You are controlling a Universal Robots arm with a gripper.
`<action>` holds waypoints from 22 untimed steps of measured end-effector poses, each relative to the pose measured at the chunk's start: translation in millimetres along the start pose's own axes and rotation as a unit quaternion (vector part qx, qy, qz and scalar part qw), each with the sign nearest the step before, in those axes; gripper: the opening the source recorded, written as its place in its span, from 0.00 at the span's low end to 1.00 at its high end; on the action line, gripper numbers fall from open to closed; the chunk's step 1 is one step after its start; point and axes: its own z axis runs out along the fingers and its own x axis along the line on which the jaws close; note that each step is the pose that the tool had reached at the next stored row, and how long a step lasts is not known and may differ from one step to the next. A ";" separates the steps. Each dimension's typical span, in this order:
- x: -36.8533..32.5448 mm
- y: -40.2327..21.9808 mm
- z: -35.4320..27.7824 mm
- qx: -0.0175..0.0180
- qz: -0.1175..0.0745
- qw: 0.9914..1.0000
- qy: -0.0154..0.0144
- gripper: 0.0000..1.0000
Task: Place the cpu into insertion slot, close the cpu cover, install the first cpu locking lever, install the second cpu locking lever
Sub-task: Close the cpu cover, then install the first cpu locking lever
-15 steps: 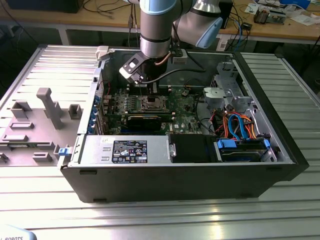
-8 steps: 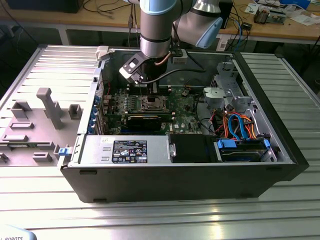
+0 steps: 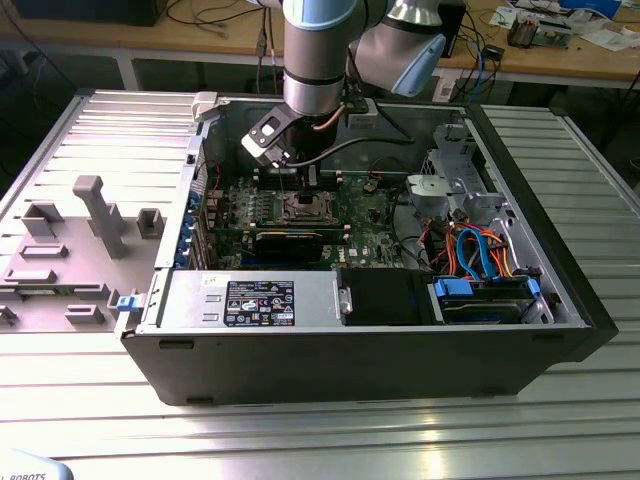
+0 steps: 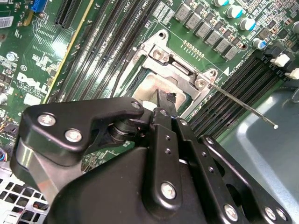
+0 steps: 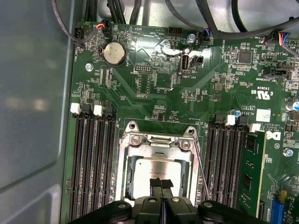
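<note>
First come the memory slots [image 5: 91,163]. Next the cpu cover [image 5: 159,142] lies down around the cpu [image 5: 148,169], which sits flat and silvery-grey in the insertion slot [image 3: 303,208]. It is straight below the gripper [image 5: 161,183], whose two black fingers are pressed together on nothing. Last, a thin locking lever [image 5: 202,175] runs lengthwise along the cover's edge, just beside the fingertips and seemingly unlatched.

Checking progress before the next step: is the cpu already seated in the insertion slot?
Yes, in the first wrist view the cpu lies flat inside the insertion slot, its silvery top framed by the cpu cover.
</note>
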 end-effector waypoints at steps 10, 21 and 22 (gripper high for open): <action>0.0 0.5 -1.6 0.000 0.000 1.000 0.000 0.11; 0.2 0.4 -13.1 0.000 0.000 1.000 0.000 0.11; 0.2 0.4 -14.0 0.000 0.000 1.000 0.000 0.11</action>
